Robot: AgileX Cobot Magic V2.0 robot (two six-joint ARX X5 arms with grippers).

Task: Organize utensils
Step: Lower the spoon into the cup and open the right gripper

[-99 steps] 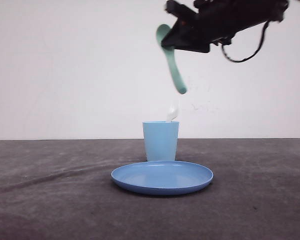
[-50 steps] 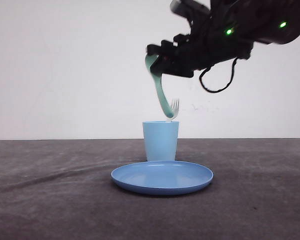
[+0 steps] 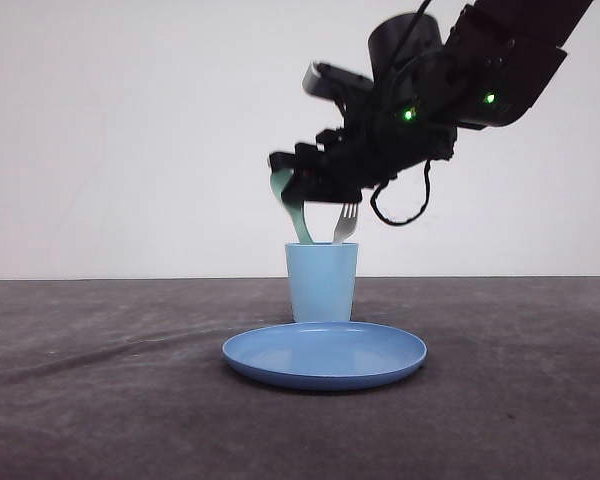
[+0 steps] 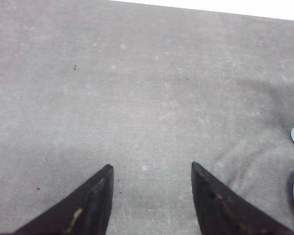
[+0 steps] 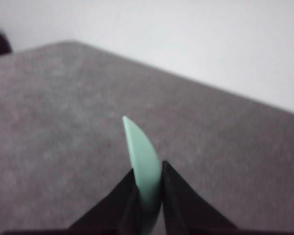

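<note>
right hand (image 3: 298, 188) mid-frame pinching the mint spoon (image 3: 298, 222) into the blue cup (image 3: 321, 282) next to the white fork (image 3: 345, 222), left hand (image 4: 152, 174) spread wide over bare counter (image 4: 137, 98)

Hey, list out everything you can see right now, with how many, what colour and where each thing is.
spoon: one, mint green, gripped at its bowl end by the right tool, handle pointing down into the cup
fork: one, white, standing in the cup with tines up
cup: one, light blue, upright, behind the plate
plate: one, blue, round, nothing on it, at the middle of the table
table: one, dark grey cloth surface, under everything
wall: one, white, behind the table
right tool: one, black, shut on the spoon, above the cup
left tool: one, black, open, nothing between its fingers, over bare table
</note>
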